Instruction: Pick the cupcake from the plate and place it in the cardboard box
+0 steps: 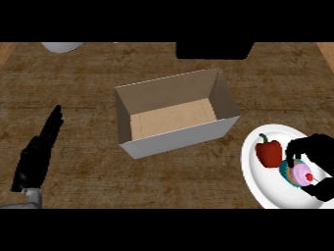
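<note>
A cupcake (pixel 300 174) with pink frosting, a red cherry and a teal wrapper sits on the white plate (pixel 265 188) at the lower right. My right hand (pixel 327 157) is curled round the cupcake, fingers on its far side and thumb on its near side. The open cardboard box (pixel 175 111) stands in the middle of the counter, left of the plate, with nothing inside it. My left hand (pixel 37 147) rests open at the lower left, fingers straight and pointing away.
A red pepper (pixel 268 152) lies on the plate just left of the cupcake. A white object (pixel 61 46) shows at the far left edge and a black object (pixel 214 50) at the far middle.
</note>
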`<act>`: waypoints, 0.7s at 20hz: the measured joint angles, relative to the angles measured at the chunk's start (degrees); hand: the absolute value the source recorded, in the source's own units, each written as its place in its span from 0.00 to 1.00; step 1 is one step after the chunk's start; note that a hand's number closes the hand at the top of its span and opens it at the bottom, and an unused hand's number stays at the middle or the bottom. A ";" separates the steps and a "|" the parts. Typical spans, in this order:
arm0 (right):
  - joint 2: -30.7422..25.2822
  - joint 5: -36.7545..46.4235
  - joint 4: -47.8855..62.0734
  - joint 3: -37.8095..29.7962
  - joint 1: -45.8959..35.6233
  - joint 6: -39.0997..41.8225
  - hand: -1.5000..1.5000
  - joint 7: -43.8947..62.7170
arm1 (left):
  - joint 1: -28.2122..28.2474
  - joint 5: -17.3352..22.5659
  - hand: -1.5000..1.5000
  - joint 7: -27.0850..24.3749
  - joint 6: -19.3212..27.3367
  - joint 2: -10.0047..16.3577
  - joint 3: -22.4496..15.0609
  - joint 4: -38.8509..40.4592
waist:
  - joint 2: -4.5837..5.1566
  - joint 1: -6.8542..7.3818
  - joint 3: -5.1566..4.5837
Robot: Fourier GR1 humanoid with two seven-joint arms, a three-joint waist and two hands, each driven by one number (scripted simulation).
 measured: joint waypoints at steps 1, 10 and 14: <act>-0.17 0.52 1.56 0.63 -3.19 -0.12 1.00 -0.76 | -0.41 0.04 0.50 -0.09 -0.36 -0.10 -0.37 0.17 | 0.20 0.83 0.04; -1.91 3.79 17.84 3.95 -27.64 -4.15 1.00 -12.12 | -4.65 -0.65 0.50 -0.03 -1.94 -1.00 -3.30 0.42 | 2.20 7.32 0.28; -1.99 2.93 27.94 2.10 -36.66 -6.86 1.00 -17.06 | -4.61 -1.04 0.50 0.08 -1.74 -1.21 -3.55 0.60 | 2.13 6.98 0.27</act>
